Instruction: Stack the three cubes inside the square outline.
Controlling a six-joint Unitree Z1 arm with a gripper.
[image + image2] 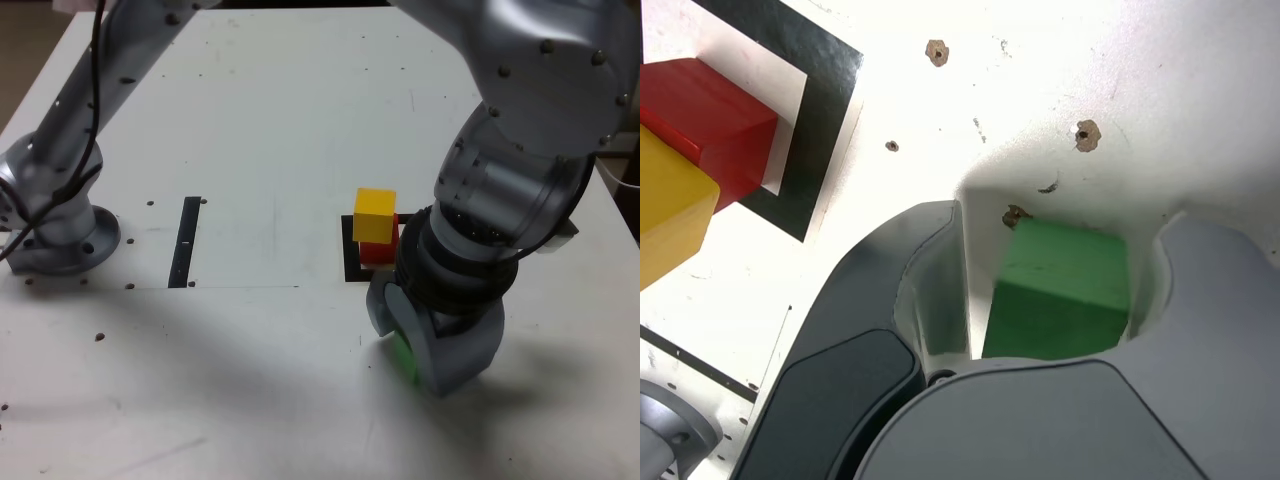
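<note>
green cube (1060, 295) sits between the end effector (415, 345) jaws, on the counter (280, 130). wrist view: one jaw looks right against a cube side, a thin gap shows at the other. jaws partly open, straddling the cube; can't tell if it's actually clamped. in the exterior view only a sliver of green (404, 355) shows under the jaws, in front of the square outline.

just behind the end effector in the exterior view: red cube (377, 245) inside the square outline (350, 255), yellow cube (375, 215) stacked on top of it, slightly offset. end effector is close beside the outline but not touching the stack. wrist view confirms: red (705, 120) on the white centre, yellow (670, 210) overhanging it, black border (825, 110) clear of the green cube.

further toward the exterior view's left: thin black strip (186, 240) flat on the counter, well apart from the cubes. arm base (60, 235) bolted at the far left, cable running down it. small holes dot the counter surface.
</note>
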